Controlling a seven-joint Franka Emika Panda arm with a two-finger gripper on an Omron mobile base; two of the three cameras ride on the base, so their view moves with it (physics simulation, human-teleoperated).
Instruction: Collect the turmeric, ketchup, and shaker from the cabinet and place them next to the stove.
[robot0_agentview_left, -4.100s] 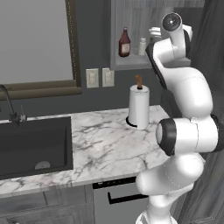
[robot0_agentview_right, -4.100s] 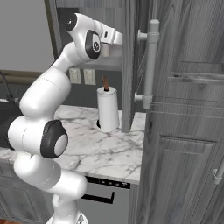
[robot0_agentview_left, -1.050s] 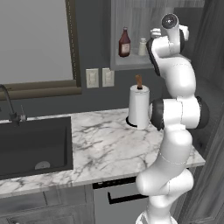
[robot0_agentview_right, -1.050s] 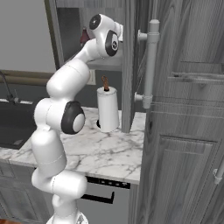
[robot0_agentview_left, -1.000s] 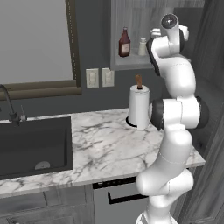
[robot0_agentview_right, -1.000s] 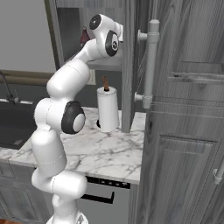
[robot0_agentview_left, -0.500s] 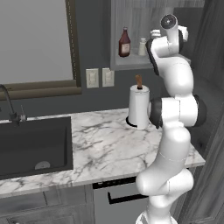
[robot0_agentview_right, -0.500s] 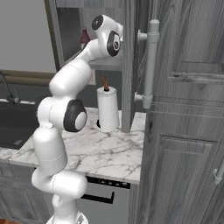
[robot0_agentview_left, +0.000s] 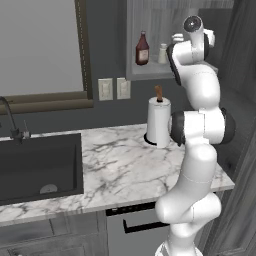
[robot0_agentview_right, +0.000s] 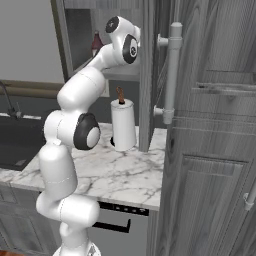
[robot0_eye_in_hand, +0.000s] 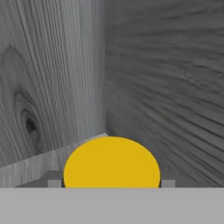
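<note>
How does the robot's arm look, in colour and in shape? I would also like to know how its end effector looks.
The arm is glossy white, built of rounded, tube-like segments, with dark grey to black round joints, one at its elbow. No cables show, but a small logo does on a dark joint cap. Of the end effector, two small grey finger tips show in the hand view.

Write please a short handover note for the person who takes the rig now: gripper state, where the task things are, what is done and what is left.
Gripper: inside the cabinet, fingers on either side of the turmeric; a firm grip cannot be confirmed.
Turmeric: on the cabinet shelf, near the back corner.
Ketchup and shaker: standing on the same shelf, untouched.
Done: arm reached into the cabinet.
Left: secure and carry the turmeric, then the ketchup and shaker, to beside the stove.
</note>
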